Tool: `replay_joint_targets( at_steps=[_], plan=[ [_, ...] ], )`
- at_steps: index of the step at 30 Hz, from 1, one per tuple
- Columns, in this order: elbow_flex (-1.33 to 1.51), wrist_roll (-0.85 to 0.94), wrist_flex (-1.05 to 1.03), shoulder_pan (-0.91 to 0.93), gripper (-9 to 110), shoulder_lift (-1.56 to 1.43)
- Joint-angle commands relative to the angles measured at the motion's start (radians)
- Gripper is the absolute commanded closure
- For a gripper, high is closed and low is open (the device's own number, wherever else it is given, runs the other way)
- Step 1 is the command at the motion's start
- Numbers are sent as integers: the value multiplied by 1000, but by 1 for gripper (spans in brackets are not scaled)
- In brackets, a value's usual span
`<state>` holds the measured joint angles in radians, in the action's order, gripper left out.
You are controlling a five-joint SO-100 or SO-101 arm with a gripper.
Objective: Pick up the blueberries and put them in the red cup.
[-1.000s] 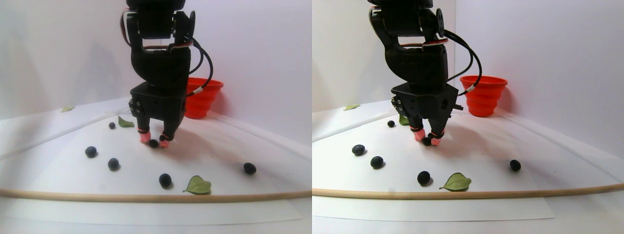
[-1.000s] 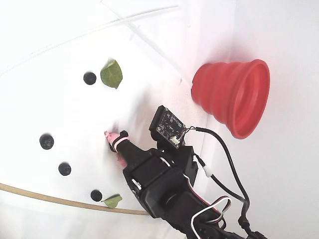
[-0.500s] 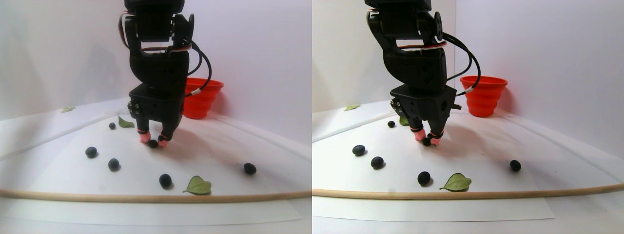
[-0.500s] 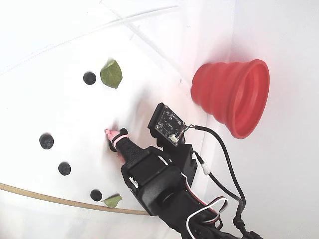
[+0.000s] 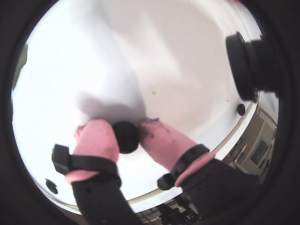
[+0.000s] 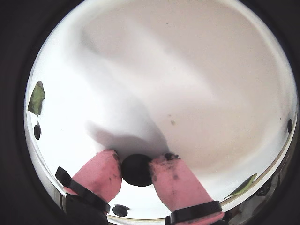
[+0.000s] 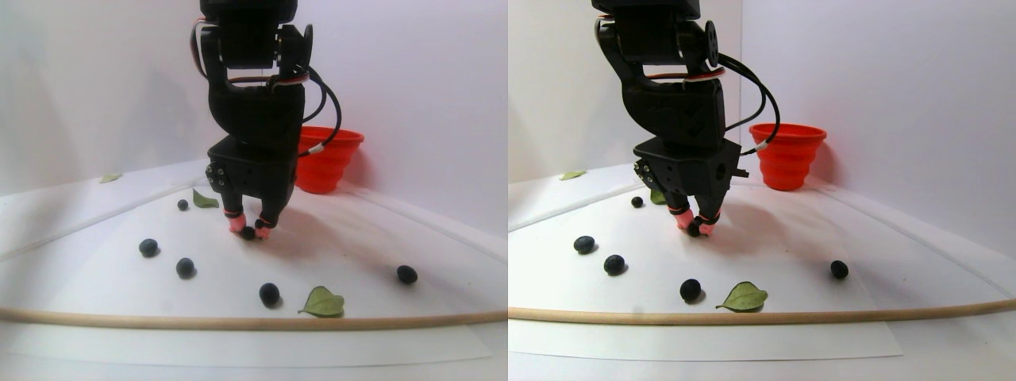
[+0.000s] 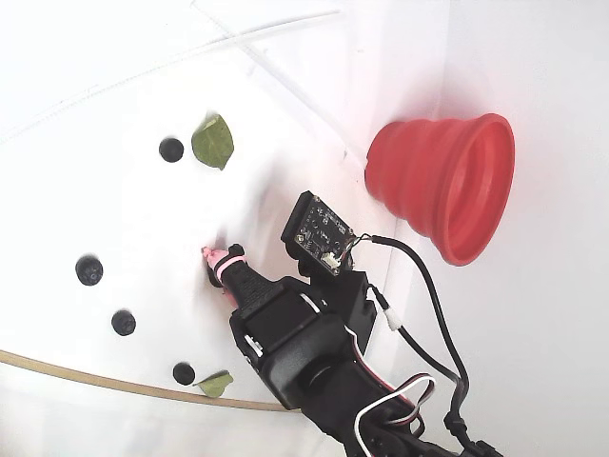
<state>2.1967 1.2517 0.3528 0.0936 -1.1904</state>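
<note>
Nearest me in the stereo pair view, a wooden rod (image 7: 238, 321) edges the white sheet (image 7: 357, 238), likely to stop rolling fruit. Loose blueberries (image 7: 185, 267) and a leaf (image 7: 321, 302) lie just beyond. Mid-sheet, my gripper (image 7: 248, 232) is pinched onto one berry (image 6: 136, 169), pink fingertips (image 6: 97, 174) touching both sides, at table level. Red cup (image 7: 329, 159) waits far right by the wall.

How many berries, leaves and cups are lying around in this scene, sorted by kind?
Going by the left half of the stereo pair view:
Blueberries: 6, one between the gripper fingertips, five loose
Green leaves: 3
Red cup: 1
Total: 10
</note>
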Motion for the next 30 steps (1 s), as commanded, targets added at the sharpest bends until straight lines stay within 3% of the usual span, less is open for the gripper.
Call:
replay_joint_targets(
  at_steps=[1,30],
  plan=[
    [25,11,11,2,91,-35],
    [72,61,-176,35,91,-348]
  ],
)
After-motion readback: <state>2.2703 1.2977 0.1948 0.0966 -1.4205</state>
